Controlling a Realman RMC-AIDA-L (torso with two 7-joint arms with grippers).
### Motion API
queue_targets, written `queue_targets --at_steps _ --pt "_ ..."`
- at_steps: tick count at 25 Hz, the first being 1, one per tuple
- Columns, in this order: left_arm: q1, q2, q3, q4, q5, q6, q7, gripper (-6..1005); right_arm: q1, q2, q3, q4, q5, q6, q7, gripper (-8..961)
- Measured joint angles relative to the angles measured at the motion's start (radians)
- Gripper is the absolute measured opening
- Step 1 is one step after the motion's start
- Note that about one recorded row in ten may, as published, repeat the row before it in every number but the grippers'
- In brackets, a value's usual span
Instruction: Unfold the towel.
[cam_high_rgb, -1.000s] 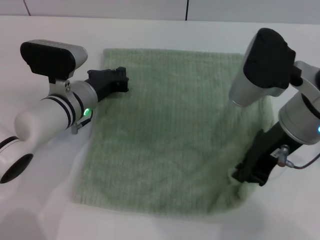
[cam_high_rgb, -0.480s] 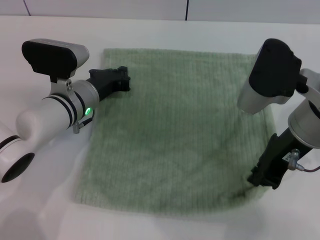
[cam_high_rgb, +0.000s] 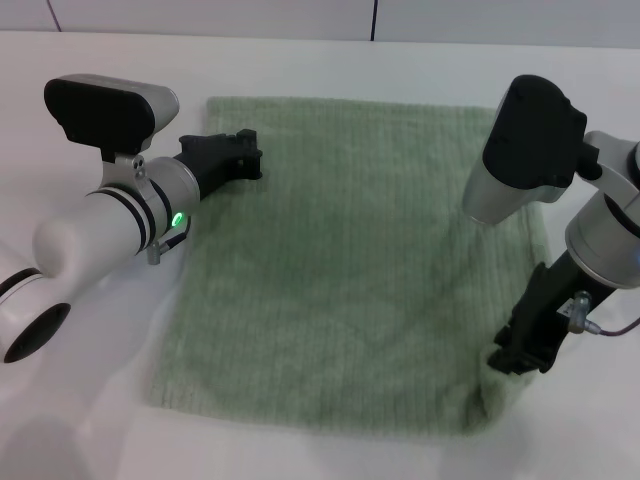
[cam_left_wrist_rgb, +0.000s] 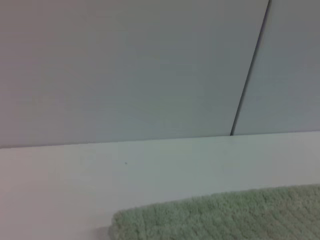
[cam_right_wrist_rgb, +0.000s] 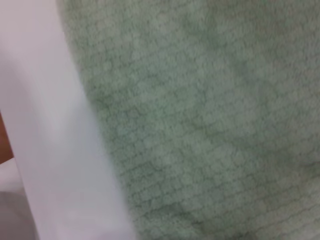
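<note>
The pale sage-green towel lies spread nearly flat on the white table, one roughly square layer. Its near right corner is slightly raised and rumpled. My left gripper rests at the towel's far left corner, over its left edge. My right gripper points down at the towel's right edge, just above the near right corner. The left wrist view shows the towel's far edge against the table. The right wrist view shows the ribbed cloth close up beside bare table.
The white table extends on all sides of the towel. A pale wall with a dark vertical seam stands behind the table's far edge. My right arm's bulky wrist hangs over the towel's far right part.
My right gripper swung out to the right, drawing the bunched near right corner outward, then came back slightly left. The left gripper stayed at the far left corner.
</note>
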Motion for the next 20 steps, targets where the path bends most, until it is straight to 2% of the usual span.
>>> queue_targets --at_steps 7,13,17,18,20 --pt "0.000 0.000 0.003 0.000 -0.002 -0.013 0.000 -2 -0.020 0.006 0.009 -0.103 -0.003 -0.011 -0.002 227" --pt "0.005 -0.001 0.003 0.001 -0.002 -0.015 0.000 -2 -0.017 0.007 -0.013 -0.098 -0.001 -0.010 0.007 259" --pt "0.010 -0.001 0.003 -0.001 -0.004 -0.015 0.000 -2 -0.045 0.010 -0.016 -0.184 -0.037 -0.055 0.006 453" --pt "0.010 -0.001 0.003 -0.001 -0.004 -0.015 0.000 -2 -0.075 0.014 -0.014 -0.247 -0.069 -0.117 0.003 501" --pt "0.012 -0.002 0.003 -0.001 -0.004 -0.014 0.000 -2 -0.091 0.015 -0.013 -0.276 -0.087 -0.154 0.003 523"
